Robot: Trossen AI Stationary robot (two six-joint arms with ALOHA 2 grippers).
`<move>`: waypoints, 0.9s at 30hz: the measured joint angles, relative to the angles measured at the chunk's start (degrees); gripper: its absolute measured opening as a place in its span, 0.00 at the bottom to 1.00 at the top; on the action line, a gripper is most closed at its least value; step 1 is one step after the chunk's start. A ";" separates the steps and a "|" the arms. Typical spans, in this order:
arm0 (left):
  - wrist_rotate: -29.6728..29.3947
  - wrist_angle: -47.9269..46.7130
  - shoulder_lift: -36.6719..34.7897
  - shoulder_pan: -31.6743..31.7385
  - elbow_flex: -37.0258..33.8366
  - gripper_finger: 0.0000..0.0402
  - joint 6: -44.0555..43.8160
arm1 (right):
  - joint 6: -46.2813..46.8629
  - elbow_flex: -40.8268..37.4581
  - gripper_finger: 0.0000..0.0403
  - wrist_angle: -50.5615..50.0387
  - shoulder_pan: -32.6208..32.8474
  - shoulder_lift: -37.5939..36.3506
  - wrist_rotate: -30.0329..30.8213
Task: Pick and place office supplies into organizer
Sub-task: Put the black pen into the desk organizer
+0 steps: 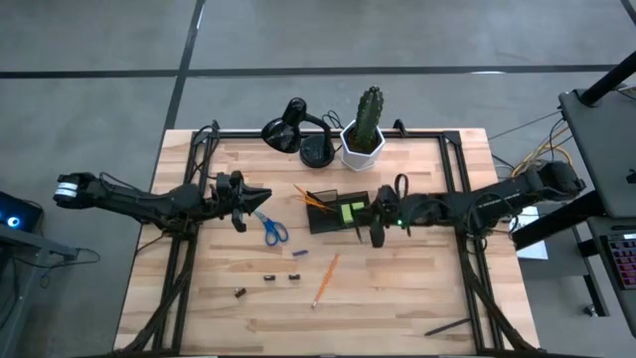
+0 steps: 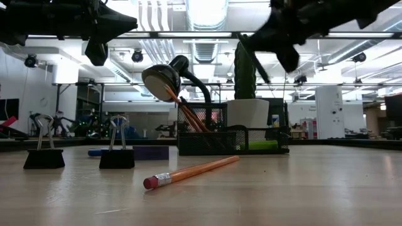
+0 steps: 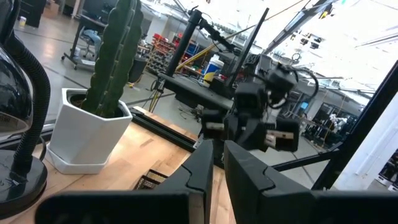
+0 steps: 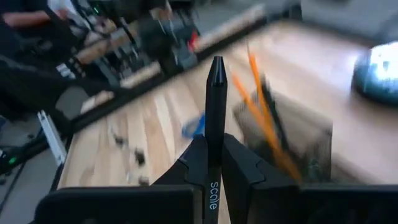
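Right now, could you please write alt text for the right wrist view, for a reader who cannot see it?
The right pincer is shut on a black pen that points out over the wooden table. Beyond it, blurred, are the dark organizer holding orange pencils, and the blue-handled scissors.

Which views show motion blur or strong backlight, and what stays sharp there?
Right wrist view: the organizer and table smear with blur, while the black pen in the right gripper is sharp. Low view: bright ceiling lights leave both arms as dark shapes; the pencil is clear.
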 joint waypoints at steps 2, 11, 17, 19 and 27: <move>0.00 0.00 0.00 -0.01 0.00 0.06 0.00 | -5.03 0.00 0.04 4.47 -1.34 0.20 0.03; 0.00 -0.02 0.00 -0.01 0.00 0.06 0.00 | -12.38 0.00 0.04 20.77 -9.30 6.53 -1.48; 0.00 -0.01 0.00 -0.01 0.00 0.06 0.00 | -12.81 1.59 0.04 32.83 -13.24 15.87 -6.36; 0.00 -0.02 0.00 0.00 0.00 0.06 0.00 | -13.50 2.81 0.04 32.84 -14.12 18.28 -6.57; 0.03 0.04 -0.02 -0.01 0.00 0.06 -0.10 | -16.01 7.80 0.04 32.42 -16.43 26.55 -8.29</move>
